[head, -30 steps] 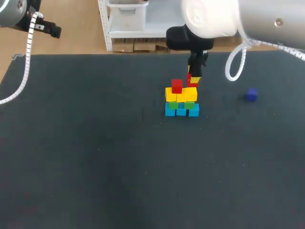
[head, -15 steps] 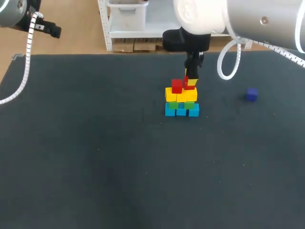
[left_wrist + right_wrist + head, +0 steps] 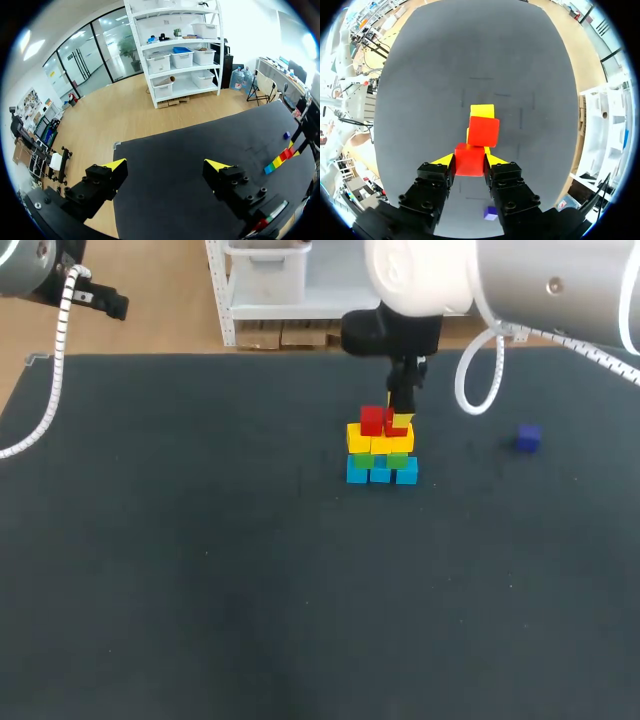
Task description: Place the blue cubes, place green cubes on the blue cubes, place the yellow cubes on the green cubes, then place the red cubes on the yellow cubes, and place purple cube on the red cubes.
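Note:
A stack stands mid-table: blue cubes (image 3: pixel 380 472) at the bottom, green cubes (image 3: pixel 397 459) on them, yellow cubes (image 3: pixel 366 438) above. One red cube (image 3: pixel 371 420) sits on the yellow row. My right gripper (image 3: pixel 399 422) is shut on a second red cube (image 3: pixel 469 159), held right beside the first red cube (image 3: pixel 483 131) over the yellow cubes (image 3: pixel 482 110). The purple cube (image 3: pixel 528 438) lies alone to the right. My left gripper (image 3: pixel 165 167) is open and empty, high off the table's far left; the stack (image 3: pixel 280 161) shows far to the right of it.
The dark mat (image 3: pixel 200 560) covers the table, with wide bare room in front of and left of the stack. My right arm (image 3: pixel 520 280) hangs over the stack.
My right gripper has carried the red cube left and down, from behind the stack's right end to right beside the placed red cube. The left arm has not moved.

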You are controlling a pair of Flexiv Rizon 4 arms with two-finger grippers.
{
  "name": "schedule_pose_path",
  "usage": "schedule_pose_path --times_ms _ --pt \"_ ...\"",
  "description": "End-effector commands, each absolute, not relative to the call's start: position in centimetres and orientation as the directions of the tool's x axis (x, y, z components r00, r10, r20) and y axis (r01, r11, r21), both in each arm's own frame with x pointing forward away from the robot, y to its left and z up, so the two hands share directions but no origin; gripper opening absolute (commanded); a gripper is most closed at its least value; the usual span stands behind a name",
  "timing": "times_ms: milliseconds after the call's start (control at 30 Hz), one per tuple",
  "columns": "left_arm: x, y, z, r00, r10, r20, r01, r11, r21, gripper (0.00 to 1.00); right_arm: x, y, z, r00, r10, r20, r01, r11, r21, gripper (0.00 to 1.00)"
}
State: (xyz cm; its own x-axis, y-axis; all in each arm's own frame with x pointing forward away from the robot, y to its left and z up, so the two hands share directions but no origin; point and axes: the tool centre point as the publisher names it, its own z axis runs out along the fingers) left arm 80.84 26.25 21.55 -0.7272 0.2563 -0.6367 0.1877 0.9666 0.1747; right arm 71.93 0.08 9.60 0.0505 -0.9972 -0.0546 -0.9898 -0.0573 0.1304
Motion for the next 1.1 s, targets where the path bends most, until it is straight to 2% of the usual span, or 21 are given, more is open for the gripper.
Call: schedule_pose_path --times_ms 33,1100 --pt "80.83 26.33 21.56 -0.726 0.257 -0.637 0.19 0.966 0.173 1.0 71.63 0.03 9.39 0.052 -0.997 -0.058 -0.99 -0.059 0.126 0.0" --pt "80.83 26.33 21.56 -0.726 0.257 -0.637 0.19 0.966 0.173 1.0 72.46 0.27 8.99 0.05 -0.997 -0.061 -0.991 -0.057 0.119 0.0"
